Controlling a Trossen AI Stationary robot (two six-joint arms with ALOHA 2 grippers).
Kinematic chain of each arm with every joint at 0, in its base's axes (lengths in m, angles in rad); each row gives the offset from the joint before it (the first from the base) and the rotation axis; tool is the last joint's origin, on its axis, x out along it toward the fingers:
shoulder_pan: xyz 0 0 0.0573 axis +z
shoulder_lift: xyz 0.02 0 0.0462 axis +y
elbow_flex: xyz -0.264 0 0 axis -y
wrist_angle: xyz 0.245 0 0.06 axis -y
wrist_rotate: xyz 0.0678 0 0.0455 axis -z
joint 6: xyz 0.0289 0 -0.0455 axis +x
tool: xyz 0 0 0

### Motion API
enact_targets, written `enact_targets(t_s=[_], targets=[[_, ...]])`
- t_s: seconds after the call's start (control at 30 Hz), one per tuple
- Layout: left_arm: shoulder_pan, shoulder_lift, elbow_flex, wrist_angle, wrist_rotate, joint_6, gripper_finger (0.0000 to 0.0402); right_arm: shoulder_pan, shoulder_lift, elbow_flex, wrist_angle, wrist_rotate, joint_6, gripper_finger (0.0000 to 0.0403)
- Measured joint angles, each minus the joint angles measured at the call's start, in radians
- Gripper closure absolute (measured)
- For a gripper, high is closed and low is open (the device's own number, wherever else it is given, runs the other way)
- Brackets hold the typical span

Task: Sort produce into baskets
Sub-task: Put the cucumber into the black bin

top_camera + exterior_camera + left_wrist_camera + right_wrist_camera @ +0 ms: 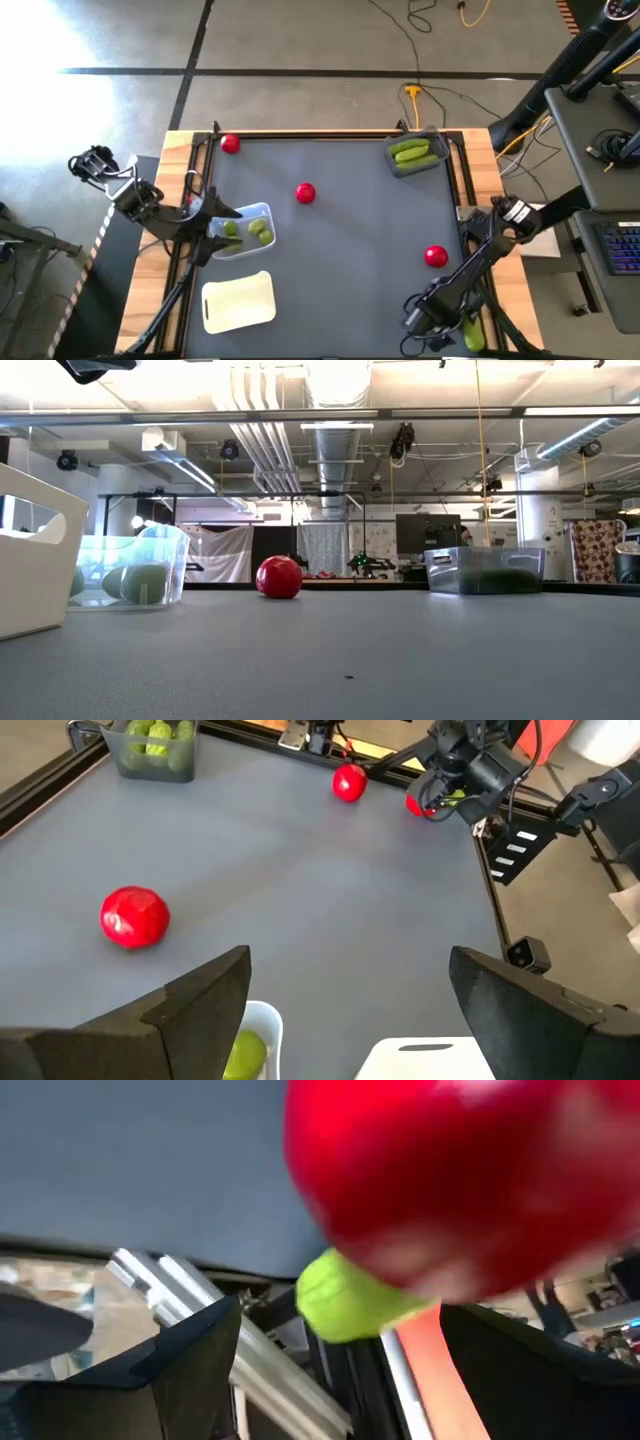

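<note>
We find the sort partly done: limes [246, 230] in the clear basket [263, 213] beside our open left gripper [215, 212], cucumbers [412, 153] in the grey basket [431, 166], the cream basket [238, 302] empty, four tomatoes [306, 193] loose, and the right gripper [428, 322] spread at the near edge.

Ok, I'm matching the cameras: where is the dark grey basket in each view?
High: dark grey basket at the mat's far right corner.
Low: right side, at the back.
Left wrist: far across the mat.
Right wrist: not in it.
Shared landmark: the middle tomato.
</note>
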Motion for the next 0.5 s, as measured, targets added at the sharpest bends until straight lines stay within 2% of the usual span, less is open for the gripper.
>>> enact_targets(t_s=[0.17, 0.3, 0.4, 0.5], targets=[[0.000, 0.003, 0.000, 0.000, 0.000, -0.003, 0.0077, 0.027, 0.006, -0.018, 0.091, -0.026, 0.075, 0.0075], [0.000, 0.003, 0.000, 0.000, -0.002, 0.003, 0.0077, 0.025, 0.006, 0.038, 0.121, 0.045, 0.114, 0.0076], [0.000, 0.003, 0.000, 0.000, -0.004, 0.006, 0.0077, 0.024, 0.006, 0.097, 0.081, 0.106, 0.135, 0.0076], [0.000, 0.004, 0.000, 0.000, -0.004, 0.008, 0.0077, 0.032, 0.005, 0.156, -0.035, 0.117, 0.165, 0.0074]])
